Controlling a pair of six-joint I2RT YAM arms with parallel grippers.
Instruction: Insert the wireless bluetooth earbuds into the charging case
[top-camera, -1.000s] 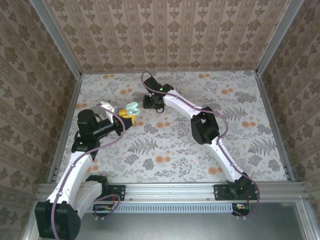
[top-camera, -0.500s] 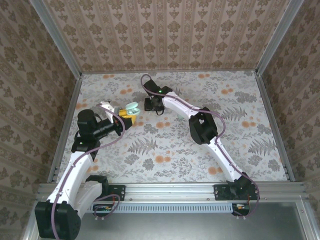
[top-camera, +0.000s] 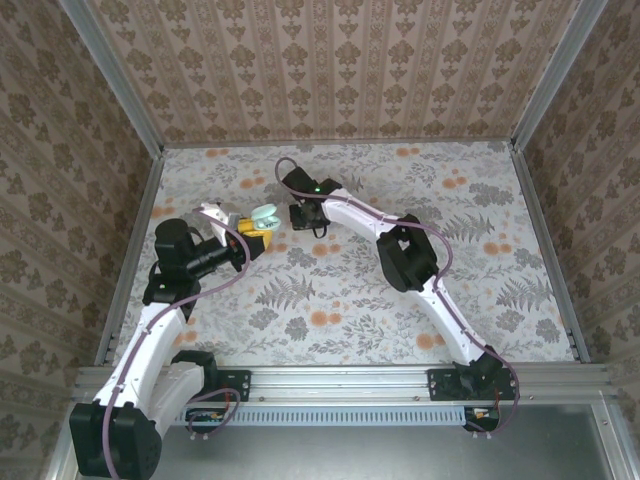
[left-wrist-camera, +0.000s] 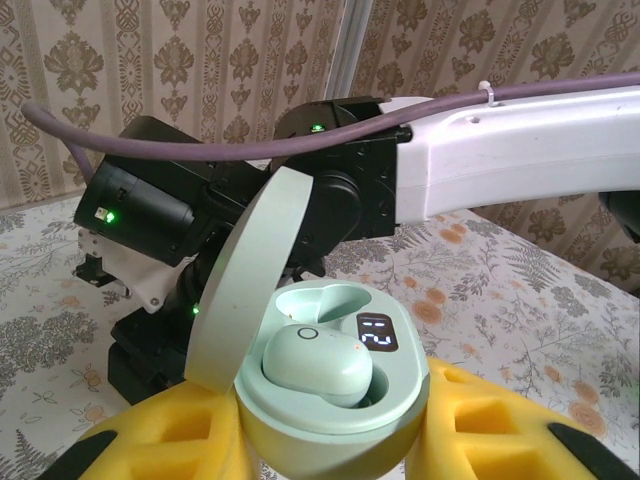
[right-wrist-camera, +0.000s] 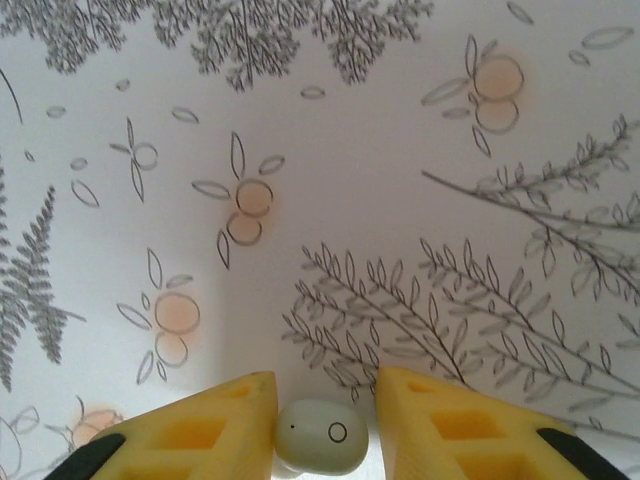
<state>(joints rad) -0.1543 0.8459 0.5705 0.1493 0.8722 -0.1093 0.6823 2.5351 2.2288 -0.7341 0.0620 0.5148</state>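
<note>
While the loose earbud lies on the counter toward its far edge, between the right gripper fingers, I can't tell if it's pinched. An off-centre squeeze could squirt it away. Left gripper clamps the open charging case; a tilted drop could miss its free socket.

open charging case in front of the right arm
the left gripper clamps the mint case between its yellow fingers; the lid tilts open to the left, one earbud sits inside beside a lit display, and a purple cable runs along the arm behind.
</note>
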